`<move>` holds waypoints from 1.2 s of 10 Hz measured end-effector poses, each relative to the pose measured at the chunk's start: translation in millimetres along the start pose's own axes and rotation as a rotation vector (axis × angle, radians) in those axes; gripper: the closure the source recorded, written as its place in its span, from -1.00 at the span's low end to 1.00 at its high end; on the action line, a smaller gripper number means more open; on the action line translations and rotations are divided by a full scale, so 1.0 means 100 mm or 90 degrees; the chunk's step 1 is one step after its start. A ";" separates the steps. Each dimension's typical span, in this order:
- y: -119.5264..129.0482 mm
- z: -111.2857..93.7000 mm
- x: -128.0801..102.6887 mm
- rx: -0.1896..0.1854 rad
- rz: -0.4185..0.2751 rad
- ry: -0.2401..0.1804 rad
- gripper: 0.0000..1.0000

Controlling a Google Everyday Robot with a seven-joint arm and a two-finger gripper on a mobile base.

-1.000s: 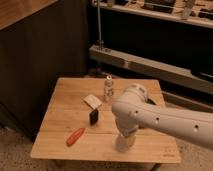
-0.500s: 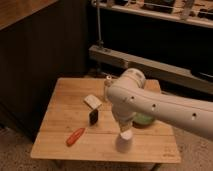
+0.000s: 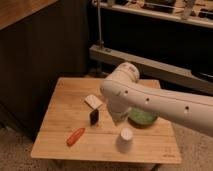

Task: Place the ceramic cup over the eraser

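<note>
From where I stand, a low wooden desk (image 3: 60, 107) sits on a speckled floor (image 3: 15, 150), with a dark wall on the left and a grey metal rail (image 3: 165, 67) running behind it. The robot's thick white arm (image 3: 165, 105) reaches in from the right and bends down over the middle of the desk. The pincer (image 3: 119, 118) hangs beneath that bend, high over the boards. It is between a small black block (image 3: 94, 117) on its left and a green bowl (image 3: 144, 119) on its right, and the arm covers part of the bowl. I cannot tell how the pincer is set, because the arm's bulk and shadow hide it.

The ceramic cup (image 3: 126, 139) stands on the desk near the front edge, just in front of and below the pincer, with what looks like a gap between them. It is close to the bowl but much smaller. Its mouth seems to face down.

The black block stands on end, well clear of the cup. Just behind it lies a flat white slab (image 3: 93, 101), turned at an angle. Either of these could be the eraser, and I cannot tell which. An orange-red tapered thing (image 3: 76, 136) lies slantwise near the front left, apart from everything else.
</note>
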 end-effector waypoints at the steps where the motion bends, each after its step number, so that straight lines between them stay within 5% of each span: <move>1: 0.03 0.03 0.08 0.000 0.000 -0.003 0.35; 5: 0.07 0.00 0.12 -0.004 -0.001 -0.118 -0.28; 8: 0.10 0.02 0.12 -0.012 0.006 -0.141 -0.29; 12: 0.36 0.47 0.30 -0.052 0.064 -0.217 -0.29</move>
